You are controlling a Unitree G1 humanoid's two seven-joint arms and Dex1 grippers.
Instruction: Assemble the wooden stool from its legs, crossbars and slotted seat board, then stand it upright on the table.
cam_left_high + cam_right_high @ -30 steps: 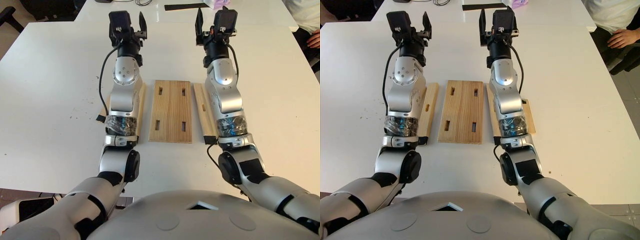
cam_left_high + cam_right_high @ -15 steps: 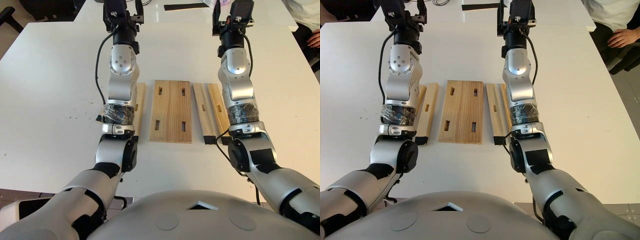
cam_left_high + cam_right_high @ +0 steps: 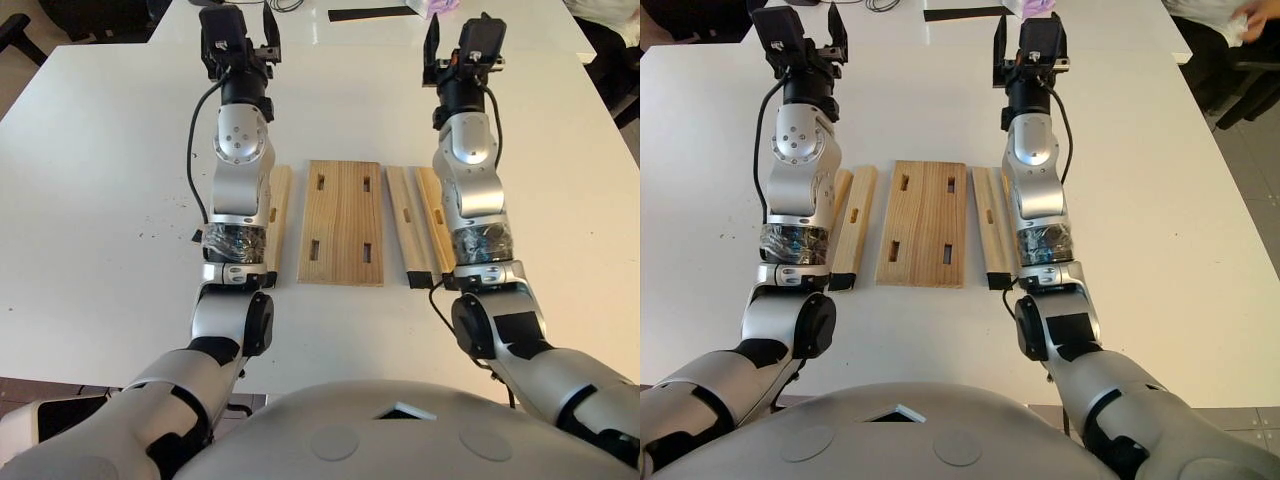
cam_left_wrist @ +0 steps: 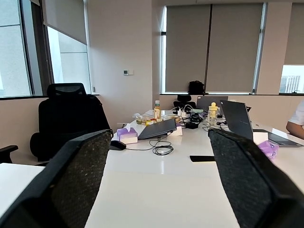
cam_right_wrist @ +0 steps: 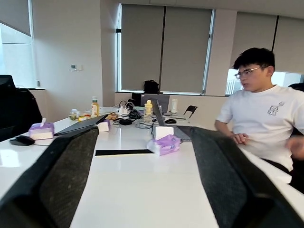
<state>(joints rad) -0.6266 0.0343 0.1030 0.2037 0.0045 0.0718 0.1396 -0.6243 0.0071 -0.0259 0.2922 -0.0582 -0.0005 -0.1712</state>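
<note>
A pale, straight-grained rectangular wooden seat board (image 3: 342,222) with 4 small slots lies flat on the smooth white table (image 3: 100,150), between the forearms. Slim, dark-tipped left wooden bars (image 3: 856,218) and right wooden bars (image 3: 410,225) lie flat alongside it, partly under the arms. Beyond the board's far end, the left gripper (image 4: 159,185) and right gripper (image 5: 142,180) each spread 2 black, rough-textured fingers wide, holding nothing. Grey roller blinds (image 4: 211,47), a black office chair (image 4: 66,118) and laptops (image 4: 237,118) fill the room behind.

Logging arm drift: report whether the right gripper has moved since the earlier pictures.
Yes. The right gripper has shifted to the robot's right, away from the slotted seat board, uncovering the wooden pieces beside it.
</note>
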